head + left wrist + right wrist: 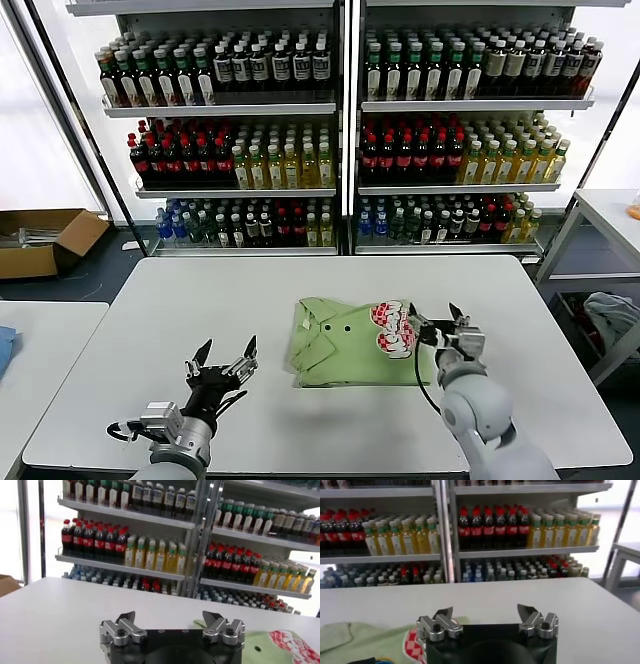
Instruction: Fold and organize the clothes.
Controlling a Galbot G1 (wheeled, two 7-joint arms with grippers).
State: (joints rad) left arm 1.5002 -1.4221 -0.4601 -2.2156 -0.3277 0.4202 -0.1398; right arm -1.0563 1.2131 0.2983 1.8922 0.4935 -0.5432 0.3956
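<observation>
A light yellow-green shirt (345, 342) lies folded into a rough rectangle on the white table (200, 300), collar to the left, small buttons showing, red-and-white print (392, 328) at its right end. My right gripper (433, 318) is open and empty, just right of the print at the shirt's right edge. My left gripper (226, 350) is open and empty over bare table, a hand's width left of the shirt. The shirt shows in the left wrist view (280, 647) and in the right wrist view (365, 637).
Shelves of bottles (340, 130) stand behind the table. A cardboard box (45, 240) sits on the floor at the left. A second table (40, 340) adjoins on the left, and a white rack (600, 230) stands at the right.
</observation>
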